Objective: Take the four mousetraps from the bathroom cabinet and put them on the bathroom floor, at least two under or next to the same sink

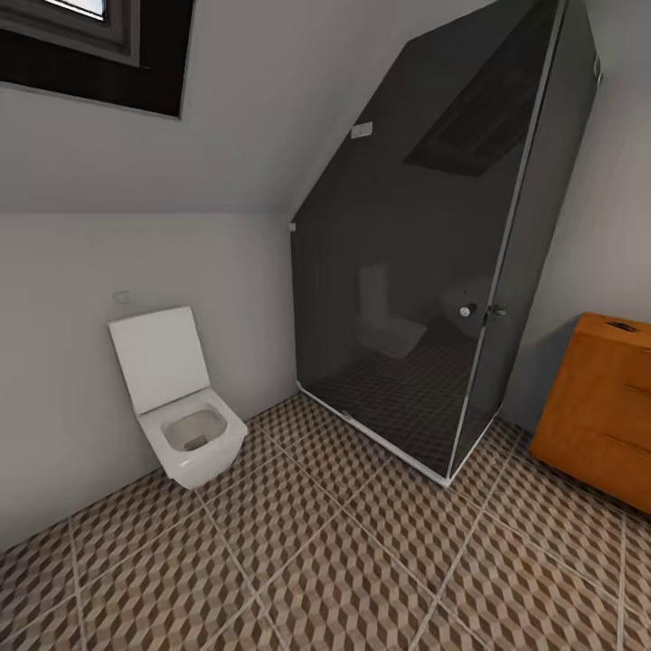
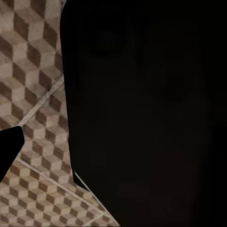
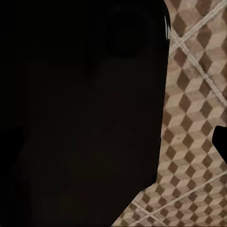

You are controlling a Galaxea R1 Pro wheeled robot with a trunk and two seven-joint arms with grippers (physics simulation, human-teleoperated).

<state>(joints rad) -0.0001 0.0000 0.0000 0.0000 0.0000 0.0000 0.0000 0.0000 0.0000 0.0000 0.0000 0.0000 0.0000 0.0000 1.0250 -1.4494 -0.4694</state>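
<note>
Head view, going left to right from the toilet (image 1: 181, 407): it hangs on the white wall, lid up, then the dark glass shower (image 1: 425, 271) stands right of it, and the cabinet (image 1: 601, 407) sits further right again, past the shower. Something small and dark lies on the cabinet's top at its far end, probably mousetraps (image 1: 622, 325), too tiny to be sure. The wrist views mostly give a big black blur with bathroom floor (image 2: 33, 94) beside it, so honestly can't tell if either gripper is spread or pinched.
</note>
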